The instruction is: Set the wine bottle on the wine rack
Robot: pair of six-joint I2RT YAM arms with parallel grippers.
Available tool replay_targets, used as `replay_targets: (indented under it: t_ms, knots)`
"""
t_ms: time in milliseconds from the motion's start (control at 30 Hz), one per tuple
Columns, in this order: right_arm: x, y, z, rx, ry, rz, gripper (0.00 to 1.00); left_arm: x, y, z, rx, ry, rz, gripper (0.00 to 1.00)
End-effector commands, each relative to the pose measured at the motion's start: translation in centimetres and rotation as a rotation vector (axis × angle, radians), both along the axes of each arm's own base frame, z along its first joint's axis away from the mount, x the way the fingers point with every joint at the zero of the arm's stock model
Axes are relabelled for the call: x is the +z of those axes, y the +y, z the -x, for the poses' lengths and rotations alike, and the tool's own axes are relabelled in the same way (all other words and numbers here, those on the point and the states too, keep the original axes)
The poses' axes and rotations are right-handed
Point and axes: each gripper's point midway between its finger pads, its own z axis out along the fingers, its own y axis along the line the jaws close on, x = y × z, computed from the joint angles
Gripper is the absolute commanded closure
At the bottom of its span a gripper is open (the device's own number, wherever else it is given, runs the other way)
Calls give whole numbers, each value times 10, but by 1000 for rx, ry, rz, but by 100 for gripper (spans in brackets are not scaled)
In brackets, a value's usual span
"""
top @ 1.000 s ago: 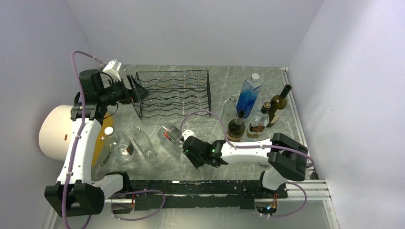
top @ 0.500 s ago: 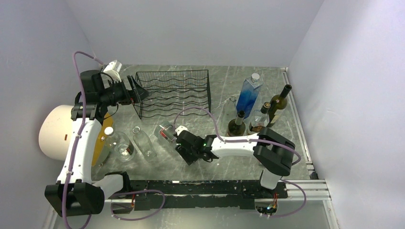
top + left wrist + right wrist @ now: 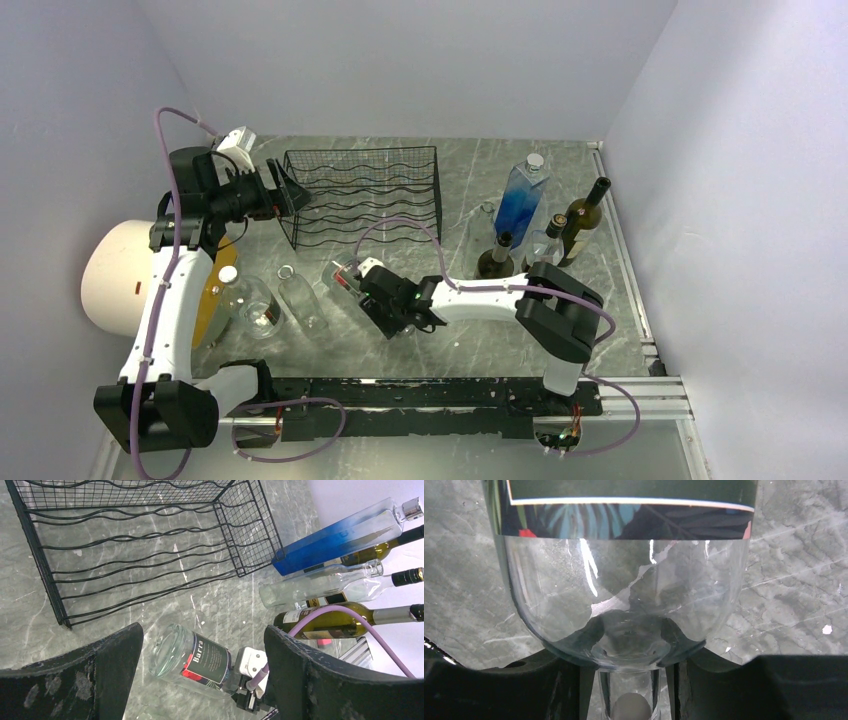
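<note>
Wine rack [image 3: 365, 195] — black wire, wavy tiers, near the tabletop's [image 3: 480, 180] far edge, left of centre. Wine bottle [image 3: 192, 657] — clear glass, dark label, on its side between the rack and the near edge. Its neck lies between the right fingers [image 3: 539, 685]; whether they clamp it cannot be told. Left fingers [image 3: 95, 680] — wide apart, at the rack's left end.

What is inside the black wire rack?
No bottles show inside the rack; only the grey table shows through its wires. The left gripper hides part of its left side from above, and the left wrist view cuts off its far edge.
</note>
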Motion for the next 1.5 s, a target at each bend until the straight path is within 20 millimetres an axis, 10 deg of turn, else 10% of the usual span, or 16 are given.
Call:
replay_targets:
  t_ms: [0, 100, 233, 1067, 1467]
  knots:
    - [-3, 3, -7, -7, -14, 4, 50, 4, 0, 0, -5, -17, -20, 6]
    - [-5, 2, -7, -7, -8, 5, 60, 4, 0, 0, -3, -18, -22, 6]
    - [-6, 1, -8, -4, -16, 3, 99, 4, 1, 0, 0, -20, -29, 7]
    - [116, 0, -11, 12, -221, -362, 100, 39, 7, 10, 55, -108, -40, 8]
    - [246, -8, -30, -121, -356, -582, 100, 124, 23, 40, 179, -370, -66, 8]
